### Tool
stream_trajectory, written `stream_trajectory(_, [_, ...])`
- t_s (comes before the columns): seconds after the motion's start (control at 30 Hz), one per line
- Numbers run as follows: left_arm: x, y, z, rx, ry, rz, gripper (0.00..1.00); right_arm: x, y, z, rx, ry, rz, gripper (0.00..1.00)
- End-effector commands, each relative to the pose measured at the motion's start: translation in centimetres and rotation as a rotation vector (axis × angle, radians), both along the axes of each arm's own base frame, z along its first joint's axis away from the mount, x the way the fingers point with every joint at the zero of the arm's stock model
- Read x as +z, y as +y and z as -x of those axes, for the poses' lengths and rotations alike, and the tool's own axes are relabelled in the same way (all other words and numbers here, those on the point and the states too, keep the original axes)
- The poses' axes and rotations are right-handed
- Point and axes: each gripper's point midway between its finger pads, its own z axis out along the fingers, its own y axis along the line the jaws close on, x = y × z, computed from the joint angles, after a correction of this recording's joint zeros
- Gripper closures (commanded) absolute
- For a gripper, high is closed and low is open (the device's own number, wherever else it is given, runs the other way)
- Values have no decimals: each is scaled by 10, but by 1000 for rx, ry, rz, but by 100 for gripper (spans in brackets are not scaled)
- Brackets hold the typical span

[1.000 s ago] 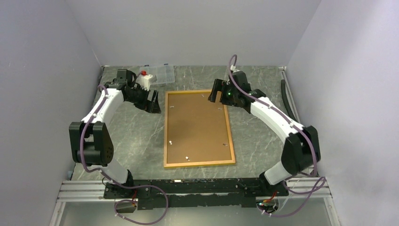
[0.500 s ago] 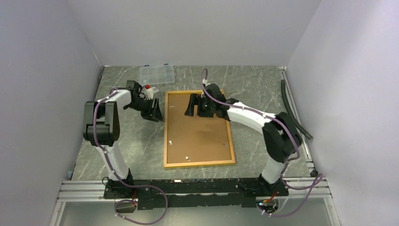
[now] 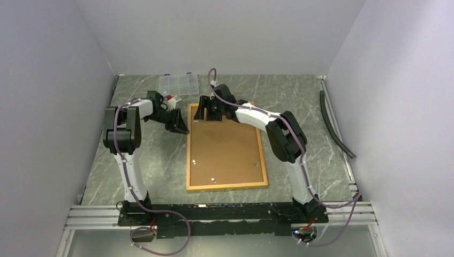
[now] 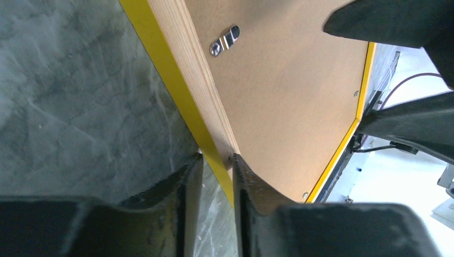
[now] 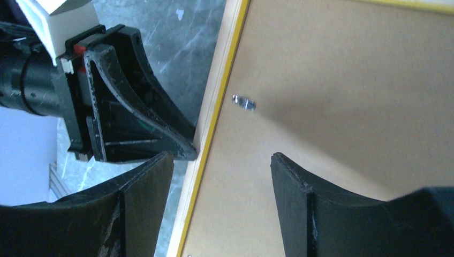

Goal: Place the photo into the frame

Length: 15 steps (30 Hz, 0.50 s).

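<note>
The frame [image 3: 188, 155] lies back side up on the table, its yellow border around a plain brown backing board [image 3: 225, 144]. The photo is out of view. My left gripper [image 3: 182, 127] is at the frame's left rim near the far corner. In the left wrist view the left gripper [image 4: 217, 160] is shut on the yellow rim [image 4: 160, 69], one finger on each side of it. My right gripper [image 3: 202, 111] hovers over the same far-left corner. In the right wrist view the right gripper [image 5: 222, 160] is open, straddling the rim [image 5: 222, 80], with the left gripper's fingers [image 5: 176, 144] just beside it.
A small clear plastic compartment box [image 3: 179, 84] sits at the back, left of centre. A black hose [image 3: 333, 126] runs along the right wall. Small metal turn clips [image 4: 225, 40] dot the backing board. Grey walls close in three sides.
The right gripper swept left across the frame's far end to its far-left corner, its jaws narrowing. The left arm folded in and its jaws closed onto the frame's left rim.
</note>
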Motion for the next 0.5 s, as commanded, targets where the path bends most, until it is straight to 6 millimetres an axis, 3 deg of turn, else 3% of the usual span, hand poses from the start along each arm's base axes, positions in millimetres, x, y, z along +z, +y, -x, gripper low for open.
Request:
stream_trajectory(0.0, [4,-5,-15,-5,-27,46,72,9,21,-20,56,-58,-26,31])
stream_trajectory(0.27, [-8,-3,-12,-12,-20,31,87,-7,33,-39,82,-54,-53,44])
stream_trajectory(0.47, [-5,-4,-8,-18,-24,38,89,-17,34,-38,98,-53,-49,52])
